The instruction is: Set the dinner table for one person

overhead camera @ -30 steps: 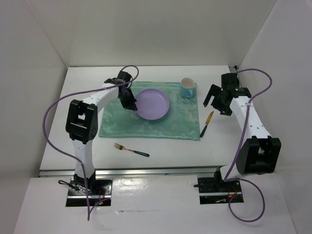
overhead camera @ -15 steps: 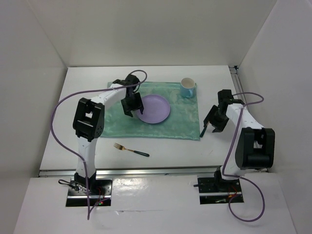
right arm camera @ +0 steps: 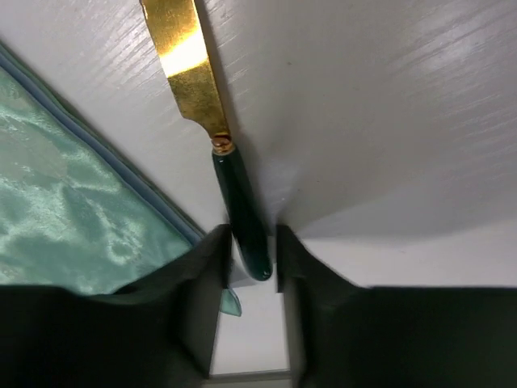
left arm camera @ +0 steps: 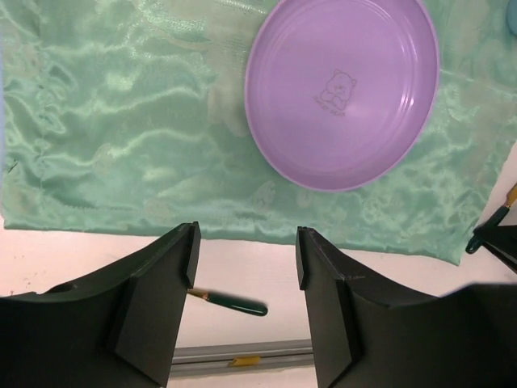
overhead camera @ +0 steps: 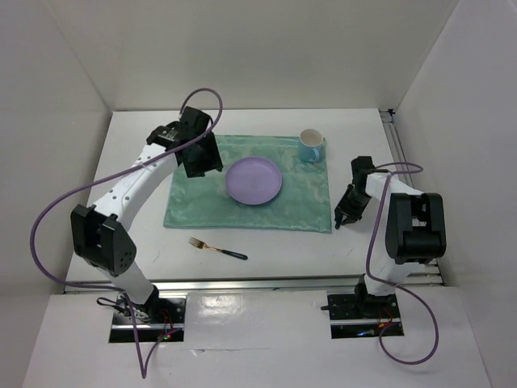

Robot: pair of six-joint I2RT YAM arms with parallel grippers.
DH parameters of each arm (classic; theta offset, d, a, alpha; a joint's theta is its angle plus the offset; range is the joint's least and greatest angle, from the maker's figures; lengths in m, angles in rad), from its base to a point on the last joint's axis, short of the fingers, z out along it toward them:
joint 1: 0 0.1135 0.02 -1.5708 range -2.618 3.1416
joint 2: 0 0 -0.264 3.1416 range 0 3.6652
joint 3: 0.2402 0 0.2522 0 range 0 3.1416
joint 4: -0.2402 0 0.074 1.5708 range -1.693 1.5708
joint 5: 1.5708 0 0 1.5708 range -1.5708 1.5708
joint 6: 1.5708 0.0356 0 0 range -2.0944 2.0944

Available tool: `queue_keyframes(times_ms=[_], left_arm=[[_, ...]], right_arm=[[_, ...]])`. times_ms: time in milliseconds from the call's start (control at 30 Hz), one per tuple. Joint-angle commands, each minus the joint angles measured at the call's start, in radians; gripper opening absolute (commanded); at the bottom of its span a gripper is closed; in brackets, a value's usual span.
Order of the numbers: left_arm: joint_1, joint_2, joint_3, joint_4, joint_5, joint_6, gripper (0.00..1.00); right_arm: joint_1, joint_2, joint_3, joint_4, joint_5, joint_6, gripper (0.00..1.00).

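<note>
The right gripper [right arm camera: 252, 242] is down at the table [right arm camera: 388, 121], its fingers [right arm camera: 202, 275] standing on either side of the knife [right arm camera: 220, 149] at the green handle. The gold blade points away from the wrist. The jaws sit very close to the handle, but I cannot tell whether they actually pinch it. The white surface lies directly under the fingertips, and the cloth [right arm camera: 73, 218] has its hemmed corner just beside the left finger.

The left gripper [left arm camera: 246, 259] is released, with its jaws well apart and nothing between them. It hangs above the table over the left part of the cloth, with the purple plate [left arm camera: 343, 89] ahead of it (a small bear is printed at the plate's centre). The plate rests on the cloth, apart from the fingers.

From above, the cloth covers the middle of the table, and a cup [overhead camera: 311, 145] stands at its far right corner. A fork [overhead camera: 216, 248] lies on the bare strip between the cloth's near edge and the front rail [overhead camera: 266, 283]. White surface lies open left of the cloth and along the far edge. To the right, a narrower band runs between the knife and the side rail [overhead camera: 393, 137], with the wall close behind it.
</note>
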Motion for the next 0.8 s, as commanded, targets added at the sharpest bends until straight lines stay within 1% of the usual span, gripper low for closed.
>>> queue_keyframes(times_ms=[0, 33, 67, 167, 200, 267, 300, 367, 400, 433, 467, 500, 567, 600, 700, 767], left_arm=[[-0.007, 0.002, -0.028, -0.050, -0.030, 0.001, 0.66], [-0.007, -0.010, -0.028, -0.059, -0.030, 0.001, 0.66], [-0.017, -0.010, -0.039, -0.059, -0.030, 0.001, 0.66], [-0.018, -0.061, -0.072, -0.070, -0.029, -0.019, 0.66], [-0.018, -0.073, -0.109, -0.070, -0.017, -0.030, 0.66], [-0.018, -0.123, -0.163, -0.027, -0.007, -0.063, 0.65], [-0.063, -0.142, -0.224, -0.016, -0.065, -0.080, 0.65], [-0.111, -0.183, -0.273, -0.025, -0.183, -0.138, 0.63], [-0.138, -0.183, -0.313, -0.034, -0.197, -0.158, 0.63], [-0.139, -0.197, -0.330, -0.034, -0.198, -0.175, 0.63], [-0.151, -0.206, -0.349, -0.047, -0.187, -0.204, 0.62], [-0.163, -0.207, -0.387, -0.047, -0.175, -0.217, 0.60], [-0.177, -0.217, -0.433, -0.035, -0.149, -0.258, 0.58], [-0.195, -0.242, -0.476, -0.034, -0.135, -0.275, 0.57], [-0.225, -0.269, -0.546, -0.008, -0.135, -0.349, 0.55], [-0.237, -0.289, -0.570, 0.005, -0.135, -0.367, 0.55]], right_arm=[[0.013, 0.059, -0.038, 0.069, 0.068, 0.041, 0.32], [0.013, 0.059, -0.028, 0.056, 0.088, 0.041, 0.26], [0.013, 0.042, -0.027, 0.046, 0.108, 0.051, 0.14], [0.013, -0.039, 0.012, 0.001, 0.177, 0.052, 0.00], [0.013, -0.077, 0.043, -0.032, 0.208, 0.052, 0.00], [0.013, -0.111, 0.078, -0.065, 0.219, 0.026, 0.00], [0.039, -0.149, 0.109, -0.074, 0.219, 0.004, 0.00], [0.069, -0.179, 0.141, -0.096, 0.187, -0.037, 0.00], [0.103, -0.191, 0.175, -0.123, 0.144, -0.037, 0.00], [0.128, -0.205, 0.189, -0.139, 0.127, -0.048, 0.00], [0.154, -0.205, 0.189, -0.149, 0.110, -0.048, 0.00], [0.215, -0.205, 0.203, -0.159, 0.096, -0.048, 0.00], [0.275, -0.205, 0.203, -0.159, 0.070, -0.048, 0.00], [0.316, -0.169, 0.203, -0.159, 0.056, -0.038, 0.00], [0.364, -0.121, 0.203, -0.149, 0.056, -0.018, 0.00], [0.373, -0.084, 0.212, -0.119, 0.056, -0.018, 0.00]])
